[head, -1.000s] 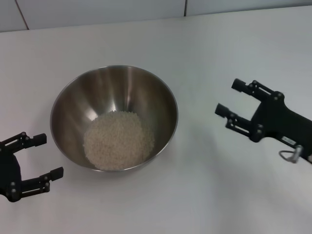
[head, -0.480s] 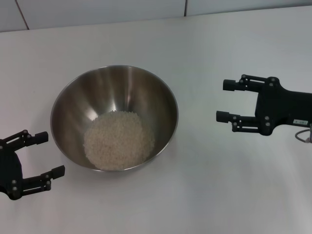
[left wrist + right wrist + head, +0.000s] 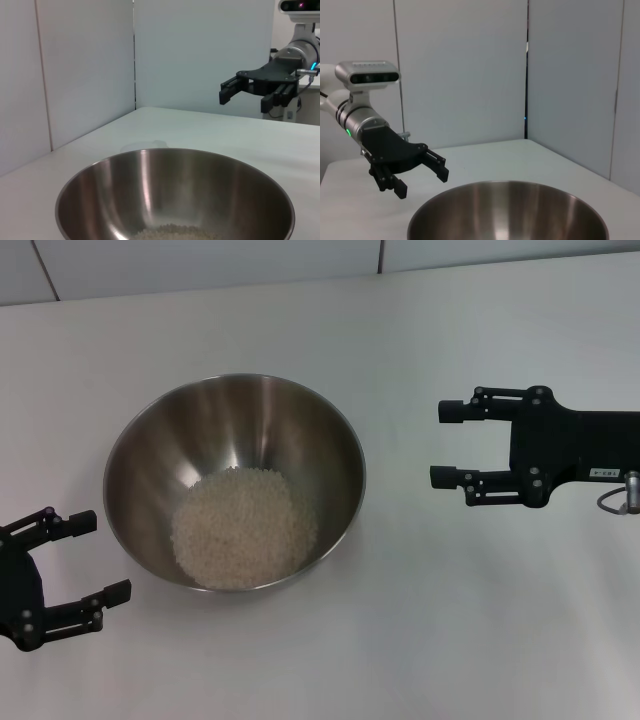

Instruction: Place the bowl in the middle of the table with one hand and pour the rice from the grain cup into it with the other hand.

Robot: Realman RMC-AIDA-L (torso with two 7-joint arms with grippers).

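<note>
A large round stainless-steel bowl [image 3: 235, 483] with a shiny brushed inside stood on the plain white matte tabletop [image 3: 420, 640], somewhat toward the robot's left of the middle in the head view. A pale heap of small white-beige rice grains [image 3: 244, 528] lay in the bottom of the bowl, lapping a little up its near wall. The black two-finger left gripper [image 3: 72, 558] hung low beside the bowl's near-left rim, apart from it, its two fingers spread wide with nothing between them. The black two-finger right gripper [image 3: 447, 444] was on the other side, well apart from the bowl, its fingers pointing level toward the bowl and likewise spread open and empty. In the left wrist view the bowl [image 3: 175, 195] filled the foreground with a strip of rice [image 3: 172, 231] showing at its bottom, and the right gripper [image 3: 250, 95] hung above the tabletop [image 3: 280, 140] beyond it. In the right wrist view the left gripper [image 3: 420, 172], on its silver-white cylindrical wrist [image 3: 357, 120], hovered just past the bowl's rim [image 3: 510, 186]. No grain cup appeared in any view.
</note>
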